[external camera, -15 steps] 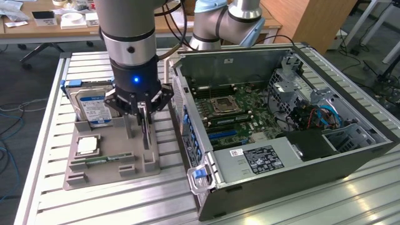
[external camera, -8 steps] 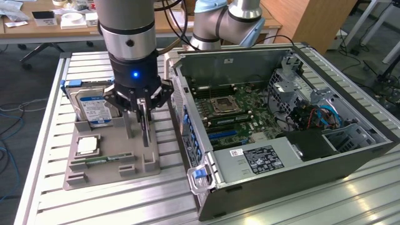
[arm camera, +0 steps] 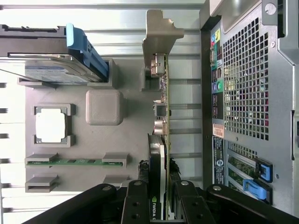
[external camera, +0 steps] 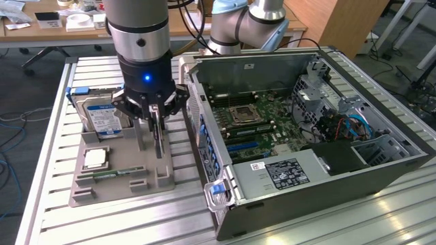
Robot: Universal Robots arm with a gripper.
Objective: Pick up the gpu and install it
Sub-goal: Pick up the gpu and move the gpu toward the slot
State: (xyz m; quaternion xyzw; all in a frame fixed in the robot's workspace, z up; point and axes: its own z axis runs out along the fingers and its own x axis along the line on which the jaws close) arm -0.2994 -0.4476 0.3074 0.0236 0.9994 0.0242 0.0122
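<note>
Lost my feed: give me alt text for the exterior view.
The arm's tool grips the top edge of the gpu, which hangs upright above a grey parts tray holding a hard drive. On the exterior view's right, the open computer case lies with its motherboard exposed.

A robotics lab or workshop set up for computer assembly. A robot arm (external camera: 140, 35) hangs over a slatted metal table (external camera: 327, 224), with a second arm (external camera: 238, 23) behind it. On the table lies an open computer case (external camera: 320, 196) with its mainboard (external camera: 256, 120) bare. Beside it a grey tray (external camera: 109, 193) holds loose parts: a hard drive (external camera: 102, 118), a processor (external camera: 95, 158) and a memory stick (external camera: 112, 174); the arm holds a graphics card (external camera: 159, 142) above it. Behind are a wooden desk (external camera: 41, 31) with small boxes, a rolling chair base (external camera: 41, 55) and cables (external camera: 10, 127) loose on the floor
</note>
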